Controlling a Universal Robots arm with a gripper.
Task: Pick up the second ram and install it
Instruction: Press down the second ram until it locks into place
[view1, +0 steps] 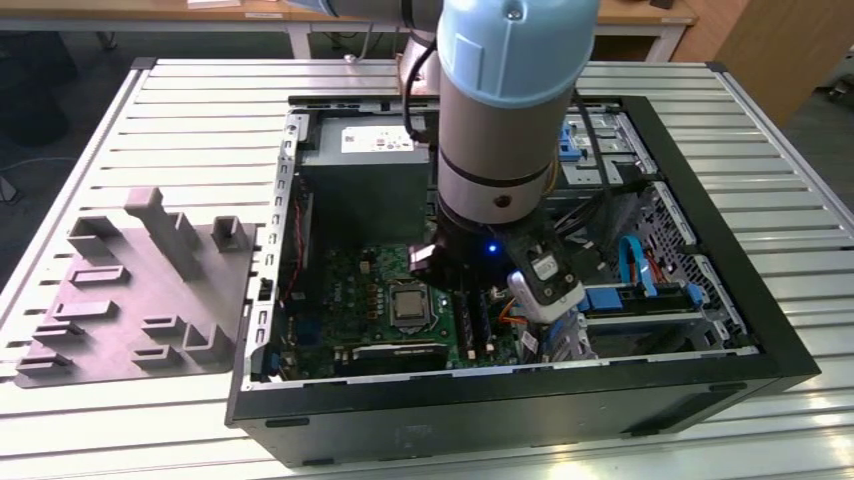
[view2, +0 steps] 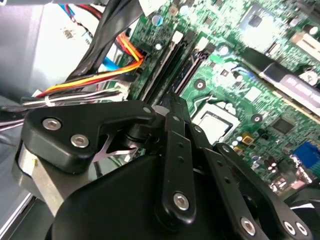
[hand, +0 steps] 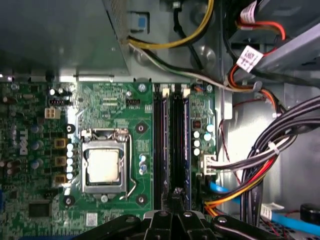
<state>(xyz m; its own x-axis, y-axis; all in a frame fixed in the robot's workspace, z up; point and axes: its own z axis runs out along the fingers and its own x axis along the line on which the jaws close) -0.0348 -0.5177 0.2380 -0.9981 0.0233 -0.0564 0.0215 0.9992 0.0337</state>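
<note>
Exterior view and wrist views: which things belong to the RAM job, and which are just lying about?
Job: pincer, over the RAM slots; motherboard.
Lying about: grey jig on the table, power supply, cables, processor.

The hand (view2: 170, 107) is formed of matt black plastic links joined by bright metal screws. The motherboard (hand: 105, 105) is seen as glossy green laminate; the bench (view1: 200, 110) is ribbed pale metal.

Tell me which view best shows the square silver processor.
The first wrist view: the square silver processor faces the camera squarely, unobstructed. The second wrist view sees it slanted; the exterior view, from farther off.
</note>
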